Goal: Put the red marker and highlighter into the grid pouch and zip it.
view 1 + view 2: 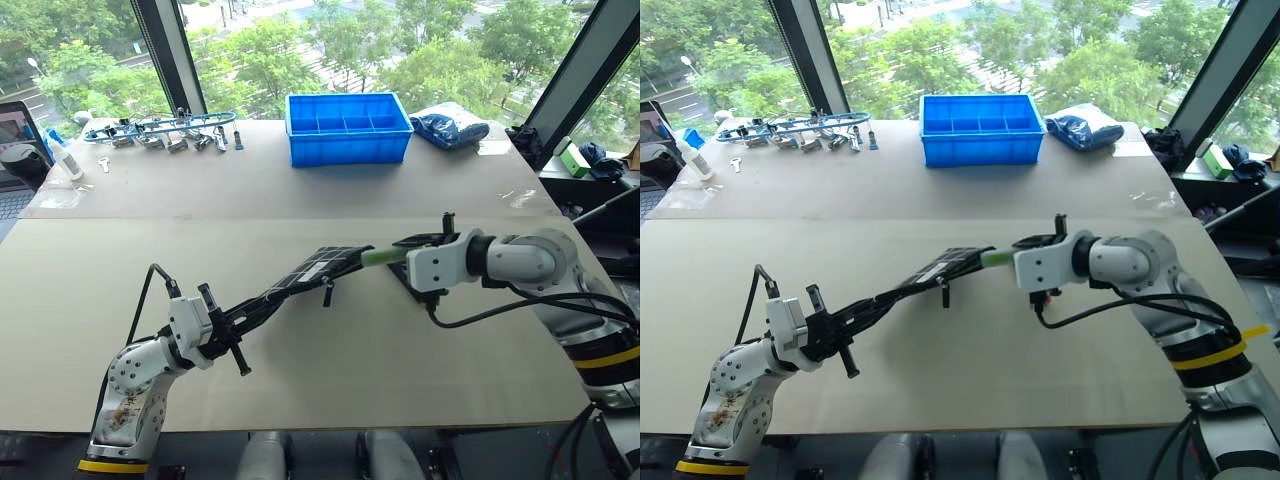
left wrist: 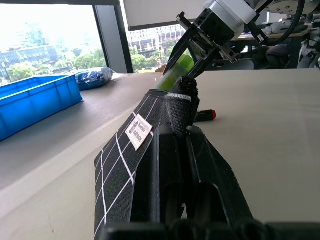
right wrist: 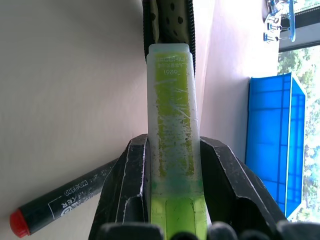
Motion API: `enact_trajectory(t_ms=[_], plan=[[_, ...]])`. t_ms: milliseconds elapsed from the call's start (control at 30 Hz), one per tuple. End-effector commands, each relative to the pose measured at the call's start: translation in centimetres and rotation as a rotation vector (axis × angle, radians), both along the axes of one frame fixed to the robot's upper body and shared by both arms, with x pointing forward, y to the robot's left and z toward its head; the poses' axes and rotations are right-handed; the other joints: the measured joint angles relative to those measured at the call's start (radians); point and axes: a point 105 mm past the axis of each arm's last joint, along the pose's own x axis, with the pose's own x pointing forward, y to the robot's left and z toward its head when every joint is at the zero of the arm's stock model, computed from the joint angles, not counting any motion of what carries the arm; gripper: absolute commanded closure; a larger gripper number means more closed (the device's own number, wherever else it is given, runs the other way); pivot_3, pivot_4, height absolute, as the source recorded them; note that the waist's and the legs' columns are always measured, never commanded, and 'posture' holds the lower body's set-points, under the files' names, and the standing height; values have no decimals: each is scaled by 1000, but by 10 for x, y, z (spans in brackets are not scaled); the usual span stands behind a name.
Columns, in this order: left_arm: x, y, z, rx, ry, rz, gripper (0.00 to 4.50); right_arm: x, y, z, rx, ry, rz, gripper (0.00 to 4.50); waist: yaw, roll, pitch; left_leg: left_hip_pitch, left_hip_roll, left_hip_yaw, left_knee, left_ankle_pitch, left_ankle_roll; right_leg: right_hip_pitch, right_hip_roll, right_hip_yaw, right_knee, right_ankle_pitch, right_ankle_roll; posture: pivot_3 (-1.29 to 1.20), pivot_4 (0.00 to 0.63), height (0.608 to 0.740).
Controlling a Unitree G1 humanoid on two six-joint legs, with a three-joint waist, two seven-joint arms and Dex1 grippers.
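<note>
my right fingers (image 3: 172, 165) clamp the highlighter (image 3: 173, 120), its tip at the grid pouch (image 1: 300, 275) mouth.
my left fingers (image 2: 182, 145) pinch the pouch's end shut, holding it raised off the surface (image 1: 330, 350). highlighter not yet inside, i judge; the red marker (image 3: 65, 197) lies on the surface by my right hand; zipping comes last.

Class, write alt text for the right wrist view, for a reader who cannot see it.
The right gripper holds the light green highlighter, its tip at the open mouth of the grid pouch. The red marker lies on the table beside the gripper, with a blue bin beyond.
</note>
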Motion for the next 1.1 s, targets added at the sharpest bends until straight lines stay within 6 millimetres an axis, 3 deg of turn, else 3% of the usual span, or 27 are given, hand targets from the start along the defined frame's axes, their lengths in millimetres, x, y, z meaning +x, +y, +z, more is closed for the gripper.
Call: enact_trajectory(t_ms=[33, 267, 500, 767, 933, 1100], plan=[[-2, 1, 8, -3, -43, 2, 4500, -6, 15, 10, 2, -40, 69, 3477, 0, 0, 0, 0, 0, 0, 0, 0, 0, 0, 0, 0, 0, 0, 0, 0, 150, 740], [-1, 1, 7, 0, -42, -3, 4500, -22, 52, 1, 44, 14, 181, 3477, -3, 0, 0, 0, 1, 0, 0, 0, 0, 0, 1, 0, 1, 0, 0, 0, 150, 740], [0, 0, 4, -2, -39, -10, 4500, -23, 71, 2, 92, 25, 206, 3477, 1, 0, 0, 0, 0, 0, 1, 0, 0, 0, 0, 0, 1, 0, 0, 0, 150, 740], [2, -1, 2, -4, -41, -28, 4500, -48, 97, -18, 125, 129, 355, 3477, 1, 0, 0, 0, 0, 1, 0, 0, 0, 0, 0, -1, 1, 0, 0, 0, 150, 740], [4, -2, 2, -2, -42, -44, 4500, -45, 100, -34, 32, 76, 444, 3477, -2, 0, 0, 0, 0, 2, 1, 0, 0, 0, 0, -1, 1, 0, 0, 0, 150, 740], [5, -2, 1, -1, -44, -54, 4500, -30, 101, -34, 44, 46, 444, 3477, -7, 0, 0, 1, 0, 2, 1, 1, -1, 0, 1, -1, 2, 0, 0, 0, 150, 740]])
